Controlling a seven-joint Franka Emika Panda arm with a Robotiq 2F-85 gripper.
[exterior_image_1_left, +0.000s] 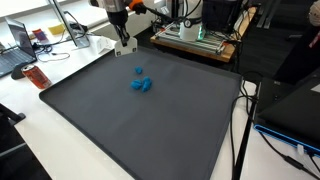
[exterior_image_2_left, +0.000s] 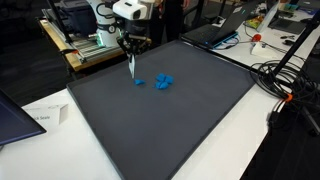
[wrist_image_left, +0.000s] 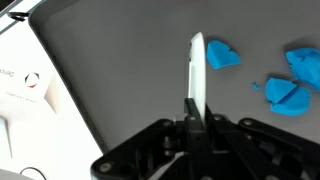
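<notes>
- We see the end effector (wrist_image_left: 193, 118) pressed together on a broad, flat white plate (wrist_image_left: 197, 70), which sticks straight out from between its fingers.
- In both exterior views the end effector (exterior_image_2_left: 130, 44) hangs over the far part of a dark mat (exterior_image_2_left: 170, 130), with the white plate (exterior_image_2_left: 131, 64) pointing down toward it.
- We cannot tell whether the plate's tip touches the mat or stops just above it.
- In the wrist view, a small blue piece (wrist_image_left: 222, 55) lies just beside the plate's free end, apart from it.
- A cluster of larger blue pieces (wrist_image_left: 292, 92) lies a little farther out on the same side, near the picture's edge.
- In an exterior view the small blue piece (exterior_image_2_left: 139, 82) sits near the plate's tip, and the cluster (exterior_image_2_left: 164, 81) lies just past it, both flat on the mat.
- In an exterior view the same blue things (exterior_image_1_left: 141, 84) lie near the middle of the mat's far half, with the end effector (exterior_image_1_left: 122, 40) up by the far edge.
- The mat covers most of a white tabletop (exterior_image_2_left: 250, 140).
- A sheet of paper (exterior_image_2_left: 40, 118) lies on the tabletop beside the mat's edge.
</notes>
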